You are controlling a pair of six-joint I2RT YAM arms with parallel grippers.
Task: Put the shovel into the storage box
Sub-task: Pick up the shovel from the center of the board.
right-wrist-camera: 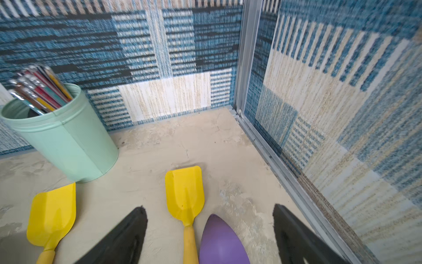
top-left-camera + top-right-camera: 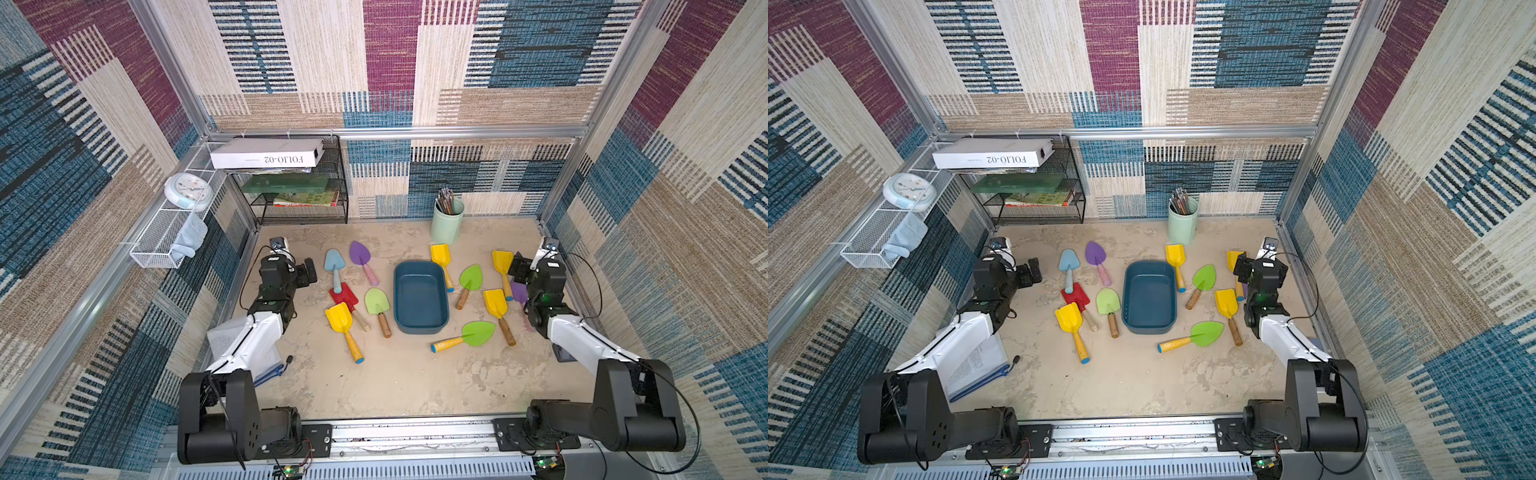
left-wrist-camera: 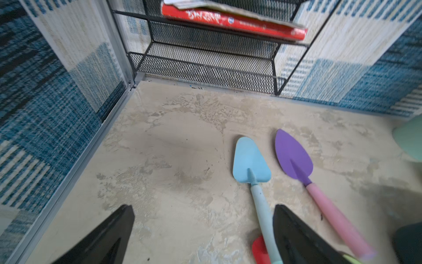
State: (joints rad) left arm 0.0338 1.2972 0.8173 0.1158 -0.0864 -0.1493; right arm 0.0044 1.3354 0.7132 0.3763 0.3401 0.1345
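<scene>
The dark teal rounded plastic storage box (image 2: 419, 328) sits among colourful toy shovels (image 2: 338, 318); left gripper (image 3: 202, 206) and right gripper (image 1: 209, 206) gape wide, unladen.

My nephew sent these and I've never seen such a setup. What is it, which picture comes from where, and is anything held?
It is a two-armed robot, left arm and right arm, mounted at the near edge of the table. The two wide pictures come from two cameras overhead; each close picture comes from a camera on a wrist, looking past that arm's black jaws. An empty dark blue storage box sits mid-table, with toy shovels lying around it. The left wrist view shows a light blue shovel; the right shows a yellow shovel and a mint cup of pencils. Both pairs of jaws are open and hold nothing.
</scene>
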